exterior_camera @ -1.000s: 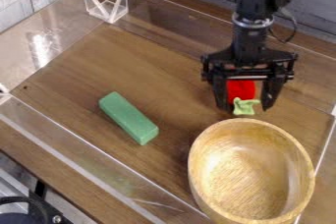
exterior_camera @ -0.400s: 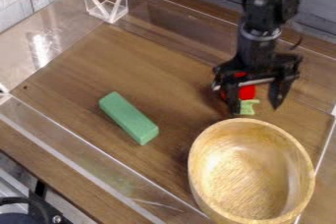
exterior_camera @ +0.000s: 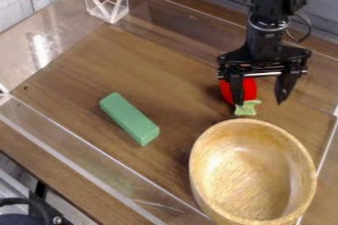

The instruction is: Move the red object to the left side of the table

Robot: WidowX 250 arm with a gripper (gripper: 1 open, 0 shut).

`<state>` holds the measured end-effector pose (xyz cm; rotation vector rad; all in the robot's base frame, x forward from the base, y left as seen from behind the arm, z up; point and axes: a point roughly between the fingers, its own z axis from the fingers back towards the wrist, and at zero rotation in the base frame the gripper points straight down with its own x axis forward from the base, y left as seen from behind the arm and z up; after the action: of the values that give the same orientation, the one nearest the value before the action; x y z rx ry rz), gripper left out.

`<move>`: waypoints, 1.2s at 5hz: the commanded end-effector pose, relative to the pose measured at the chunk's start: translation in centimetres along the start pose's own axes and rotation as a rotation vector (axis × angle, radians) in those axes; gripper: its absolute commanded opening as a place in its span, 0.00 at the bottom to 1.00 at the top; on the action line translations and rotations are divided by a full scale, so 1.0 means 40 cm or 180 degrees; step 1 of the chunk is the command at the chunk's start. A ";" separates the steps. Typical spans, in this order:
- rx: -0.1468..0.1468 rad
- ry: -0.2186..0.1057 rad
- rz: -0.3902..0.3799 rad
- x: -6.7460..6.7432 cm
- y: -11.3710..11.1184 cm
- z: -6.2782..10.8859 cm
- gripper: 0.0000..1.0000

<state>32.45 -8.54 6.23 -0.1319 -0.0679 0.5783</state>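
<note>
Hovering, the gripper (exterior_camera: 262, 93) (seemingly open) near the red object (exterior_camera: 239, 90).

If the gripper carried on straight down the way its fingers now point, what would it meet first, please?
Probably the red toy fruit or the tabletop just beside it; with one view, I cannot tell which.

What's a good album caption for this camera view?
Black robot fingers, spread open, beside a red toy fruit behind a wooden bowl.
</note>
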 end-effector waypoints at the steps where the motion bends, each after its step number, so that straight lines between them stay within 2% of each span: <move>1: -0.0092 -0.0194 0.0229 0.031 -0.008 0.032 1.00; 2: -0.0075 -0.0273 0.0428 0.040 -0.001 0.035 1.00; 4: -0.0038 -0.0330 0.0489 0.028 -0.001 0.049 1.00; 6: -0.0038 -0.0308 0.0239 0.026 0.006 0.026 1.00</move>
<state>32.58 -7.53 5.44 -0.0873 -0.1097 0.6651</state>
